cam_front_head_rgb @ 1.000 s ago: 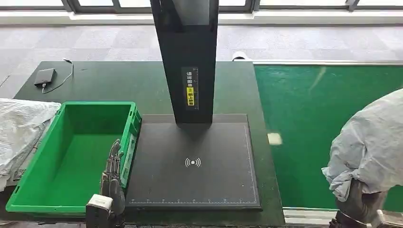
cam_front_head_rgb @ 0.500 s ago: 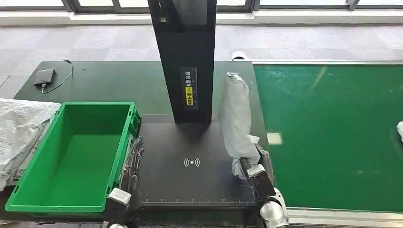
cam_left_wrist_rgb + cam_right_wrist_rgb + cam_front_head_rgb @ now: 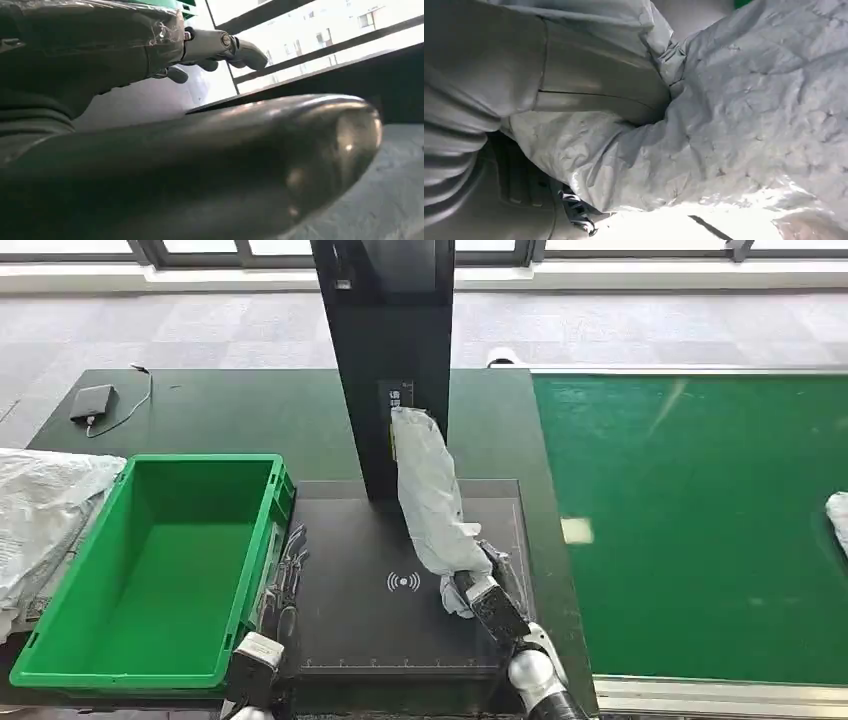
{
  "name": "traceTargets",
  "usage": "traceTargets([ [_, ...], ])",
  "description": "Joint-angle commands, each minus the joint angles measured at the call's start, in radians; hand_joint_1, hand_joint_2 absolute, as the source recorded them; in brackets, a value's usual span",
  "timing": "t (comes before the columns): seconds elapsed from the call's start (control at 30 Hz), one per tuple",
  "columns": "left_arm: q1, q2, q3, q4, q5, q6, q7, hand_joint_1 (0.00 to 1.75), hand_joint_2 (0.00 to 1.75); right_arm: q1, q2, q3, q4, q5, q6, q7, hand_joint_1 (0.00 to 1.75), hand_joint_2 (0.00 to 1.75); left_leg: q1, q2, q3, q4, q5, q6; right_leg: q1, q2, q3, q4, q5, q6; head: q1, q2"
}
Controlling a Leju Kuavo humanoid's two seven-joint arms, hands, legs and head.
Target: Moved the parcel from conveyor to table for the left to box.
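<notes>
The dark table (image 3: 200, 410) spans the near field, with the green conveyor (image 3: 700, 520) adjoining it on the robot's right. A black post (image 3: 385, 350) rises from the far edge of the black scanning pad (image 3: 400, 630), which lies flat on the table. The green box (image 3: 150, 570) stands just beside the pad on the left, open and with nothing visible inside. A heap of pale wrapping (image 3: 45, 510) lies at the box's outer side, and a second pale bag (image 3: 838, 520) rests at the conveyor's right edge.

The parcel (image 3: 432, 500), a long grey crumpled bag, is held over the pad. Its long axis runs from the right hand (image 3: 490, 600) away from the robot toward the post, its far end in front of the post's label. The right hand grips the near end; in the right wrist view the thumb (image 3: 594, 85) presses into the wrapping (image 3: 749, 115) and the fingers are wrapped in its folds.

The left hand (image 3: 280, 585) hovers between box and pad, holding nothing, its fingers (image 3: 220, 45) loosely extended and slightly apart.

The parcel lies to the right of the left hand, the pad's near half between them. Judged from this, the parcel must be set down on the pad, where the left hand is the nearer to the box.
</notes>
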Motion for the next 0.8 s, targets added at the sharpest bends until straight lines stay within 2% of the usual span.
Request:
traceTargets([
  [0.03, 0.020, -0.035, 0.045, -0.076, -0.009, 0.029, 0.022, 0.00, 0.00, -0.193, 0.076, 0.082, 0.255, 0.042, 0.009, 0.048, 0.00, 1.75, 0.000, 0.003, -0.001, -0.001, 0.002, 0.000, 0.000, 0.002, -0.002, -0.001, 0.003, -0.001, 0.000, 0.000],
  [0.13, 0.028, -0.036, 0.042, -0.089, -0.012, 0.027, 0.028, 0.00, 0.00, -0.200, 0.081, 0.082, 0.258, 0.043, 0.009, 0.053, 0.00, 1.75, 0.000, 0.006, -0.002, 0.000, 0.001, 0.000, 0.001, 0.005, -0.004, 0.001, 0.003, 0.000, 0.000, 0.000],
  [0.27, 0.033, -0.040, 0.044, -0.094, -0.015, 0.023, 0.032, 0.00, 0.00, -0.198, 0.073, 0.068, 0.274, 0.034, 0.011, 0.066, 0.00, 1.75, 0.000, 0.001, -0.001, -0.001, 0.002, -0.001, 0.001, 0.001, -0.002, 0.000, 0.002, -0.001, 0.000, 0.000],
  [0.3, 0.039, -0.044, 0.049, -0.104, -0.018, 0.007, 0.038, 0.00, 0.00, -0.201, 0.066, 0.076, 0.288, 0.057, 0.010, 0.096, 0.00, 0.00, -0.001, 0.001, -0.001, -0.002, 0.003, -0.001, 0.000, 0.001, -0.002, -0.001, 0.003, -0.001, 0.000, 0.000],
  [0.33, 0.041, -0.047, 0.053, -0.108, -0.021, 0.000, 0.039, 0.00, 0.00, -0.202, 0.063, 0.086, 0.291, 0.079, -0.002, 0.096, 0.00, 0.00, 0.000, 0.002, -0.001, -0.002, 0.003, -0.001, 0.001, 0.001, -0.002, -0.001, 0.003, -0.001, 0.000, 0.000],
  [0.37, 0.043, -0.047, 0.054, -0.112, -0.023, -0.008, 0.042, 0.00, 0.00, -0.202, 0.063, 0.084, 0.297, 0.088, -0.017, 0.106, 0.00, 1.75, 0.000, 0.002, -0.001, -0.003, 0.003, 0.000, 0.001, 0.001, -0.001, -0.002, 0.003, -0.001, 0.000, 0.000],
  [0.47, 0.043, -0.049, 0.053, -0.110, -0.036, -0.034, 0.045, 0.00, 0.00, -0.195, 0.060, 0.057, 0.283, 0.092, -0.045, 0.116, 0.00, 1.75, 0.000, 0.001, -0.001, -0.003, 0.004, 0.000, 0.001, 0.001, -0.001, -0.003, 0.004, -0.001, 0.000, 0.000],
  [0.5, 0.042, -0.050, 0.052, -0.105, -0.041, -0.042, 0.047, 0.00, 0.00, -0.183, 0.053, 0.042, 0.268, 0.088, -0.058, 0.115, 0.00, 0.00, 0.000, 0.000, -0.001, -0.001, 0.002, -0.001, 0.000, 0.000, -0.002, 0.000, 0.002, -0.001, 0.000, 0.000],
  [0.7, 0.020, -0.052, 0.051, -0.077, -0.051, -0.064, 0.046, 0.00, 0.00, -0.137, 0.029, 0.009, 0.211, 0.101, -0.056, 0.108, 0.00, 0.00, -0.001, -0.002, -0.001, -0.003, 0.004, -0.001, 0.000, -0.002, -0.001, -0.002, 0.002, -0.001, 0.000, 0.000],
  [0.8, 0.016, -0.054, 0.054, -0.078, -0.053, -0.068, 0.047, 0.00, 0.00, -0.113, 0.028, -0.029, 0.176, 0.071, -0.027, 0.072, 0.00, 0.00, 0.000, -0.002, -0.001, -0.001, 0.002, -0.001, 0.000, -0.003, -0.001, 0.000, 0.001, -0.001, 0.000, 0.000],
])
